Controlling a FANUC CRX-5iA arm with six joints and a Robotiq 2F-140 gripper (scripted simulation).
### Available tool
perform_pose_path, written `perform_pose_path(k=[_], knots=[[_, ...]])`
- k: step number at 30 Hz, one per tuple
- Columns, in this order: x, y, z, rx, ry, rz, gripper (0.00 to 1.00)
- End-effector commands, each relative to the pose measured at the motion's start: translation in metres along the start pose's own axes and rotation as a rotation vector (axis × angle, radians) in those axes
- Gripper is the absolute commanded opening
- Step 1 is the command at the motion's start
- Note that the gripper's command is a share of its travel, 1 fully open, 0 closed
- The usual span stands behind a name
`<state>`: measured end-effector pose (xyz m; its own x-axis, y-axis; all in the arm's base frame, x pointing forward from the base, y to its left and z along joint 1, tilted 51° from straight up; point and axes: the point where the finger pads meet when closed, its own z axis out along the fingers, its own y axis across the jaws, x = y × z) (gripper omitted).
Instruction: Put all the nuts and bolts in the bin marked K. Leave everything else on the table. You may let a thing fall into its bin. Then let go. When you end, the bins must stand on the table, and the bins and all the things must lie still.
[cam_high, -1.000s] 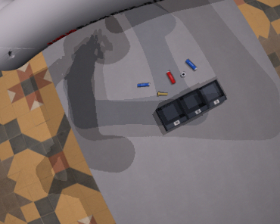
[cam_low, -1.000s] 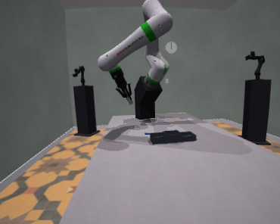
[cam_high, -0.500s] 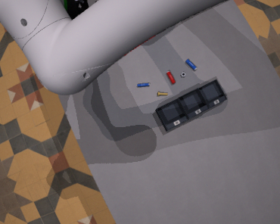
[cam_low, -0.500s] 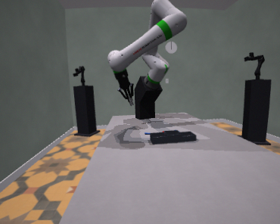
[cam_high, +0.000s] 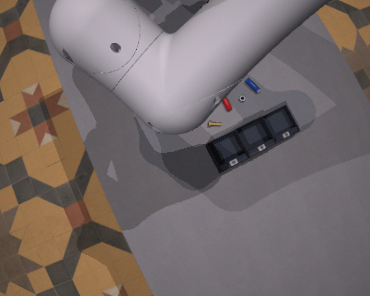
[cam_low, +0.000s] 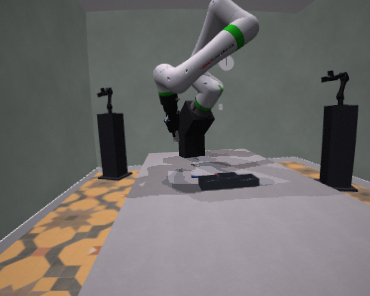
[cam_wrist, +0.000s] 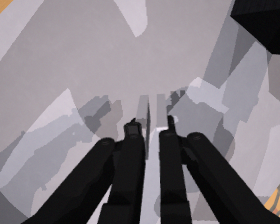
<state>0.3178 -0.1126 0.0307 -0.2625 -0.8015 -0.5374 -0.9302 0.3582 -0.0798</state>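
Nearest on the table (cam_low: 225, 240) stands the bin row (cam_low: 229, 181), three dark compartments side by side, upright. From above the bin row (cam_high: 252, 137) shows only dark floors in all three, so as far as can be seen nothing has been dropped in. Each compartment has a small label, too small to read, so I cannot tell which is K. Just beyond the bins, on their far side, the loose pieces lie on the table, apart from one another. The gold bolt (cam_high: 215, 123) lies on its side near the left end of the row, and the nut (cam_high: 242, 98), a small grey ring, sits further right. The red cylinder (cam_high: 227, 104) lies between them, and the blue cylinder (cam_high: 252, 85) lies farthest off. Those two look like things to leave where they are. The arm (cam_high: 165, 60) hides the table to the left of the bolt, so more pieces may lie under it. Farthest back and to the left, the gripper (cam_low: 172, 127) hangs high above the table, well apart from every piece. In the wrist view the gripper (cam_wrist: 150, 123) has its fingers drawn almost together with nothing between them. By my judgement the task is barely begun: bolt and nut both remain to be picked up and dropped in K.
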Motion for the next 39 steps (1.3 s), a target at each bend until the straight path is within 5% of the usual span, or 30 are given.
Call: perform_pose_path(k=[1,21,39], knots=[[-0.018,-0.01,-0.006,0.022,0.03,-0.152,0.05],[-0.09,-0.038,-0.028,0.119,0.153,-0.873,0.05],[-0.183,-0.049,-0.059,0.254,0.275,-1.593,0.05]])
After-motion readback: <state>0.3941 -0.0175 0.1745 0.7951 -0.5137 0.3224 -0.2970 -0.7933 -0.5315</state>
